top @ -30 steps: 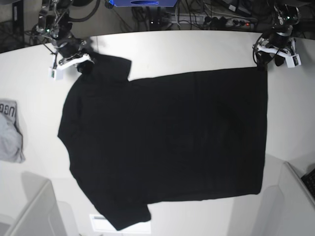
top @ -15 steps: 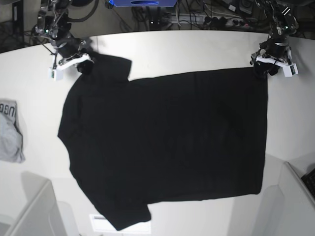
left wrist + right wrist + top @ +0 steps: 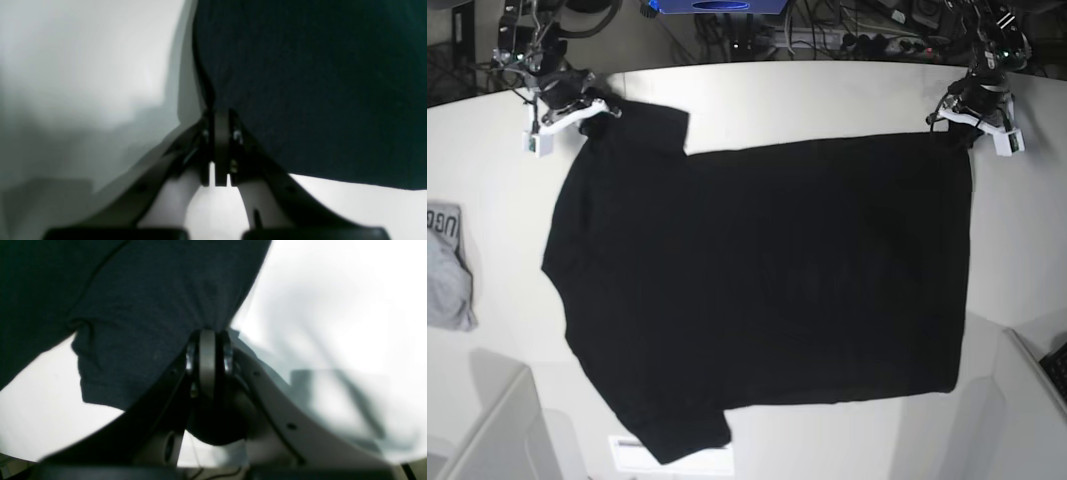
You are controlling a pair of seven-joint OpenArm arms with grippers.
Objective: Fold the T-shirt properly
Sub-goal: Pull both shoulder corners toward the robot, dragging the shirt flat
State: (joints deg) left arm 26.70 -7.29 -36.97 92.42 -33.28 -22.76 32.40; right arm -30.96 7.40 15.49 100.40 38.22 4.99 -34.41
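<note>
The T-shirt [image 3: 767, 290], a large plain black short-sleeved cloth shirt, lies spread flat over the middle of the white desk [image 3: 827, 95], its body running across from the left side toward the right side in the base view. One sleeve reaches down to the near edge of the desk, and the neck side faces the left edge, while the straight hem runs along the right side, well short of the right edge.

Near the left edge, apart from the shirt, lies a small grey garment with dark lettering [image 3: 447, 265], crumpled.

At the far left corner of the shirt, the other sleeve is drawn up toward the far edge of the desk. There the right gripper [image 3: 599, 106], white and black, has its fingers pressed together on the sleeve cloth; its wrist view shows the dark fabric [image 3: 140, 306] bunched into the pinch, the sleeve hem hanging beside it.

At the far right corner of the shirt, the left gripper [image 3: 960, 132] meets the hem corner. In its wrist view the fingers stand together with the edge of the black cloth [image 3: 300, 83] caught between the tips [image 3: 220, 116], and the desk surface shows pale on either side.

Beyond the far edge, cables and a power strip [image 3: 877, 42] lie on the floor.
</note>
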